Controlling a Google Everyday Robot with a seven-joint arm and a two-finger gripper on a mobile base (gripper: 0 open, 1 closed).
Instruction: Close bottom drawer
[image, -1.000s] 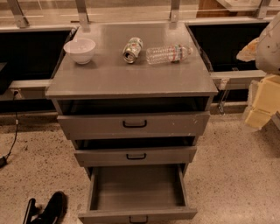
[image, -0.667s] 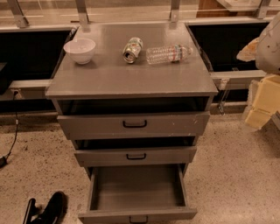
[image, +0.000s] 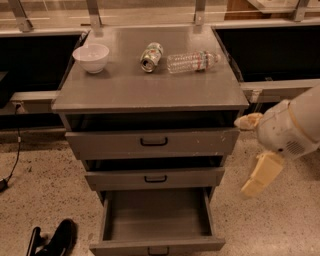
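Bottom drawer (image: 156, 218) pulled far out at foot of cabinet (image: 125, 90), empty. Likely light, stiff, slides straight. Push front near handle (image: 158, 250). Gripper (image: 260, 175) right of cabinet, not touching; grip state cannot tell.

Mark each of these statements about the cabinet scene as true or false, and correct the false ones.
1. The bottom drawer is pulled out and nothing lies inside it. True.
2. The white bowl stands at the right edge of the cabinet top. False: it stands near the rear left corner.
3. The can and the plastic bottle both lie on their sides. True.
4. The gripper is gripping the handle of the bottom drawer. False: it is to the right of the cabinet, apart from the drawer.
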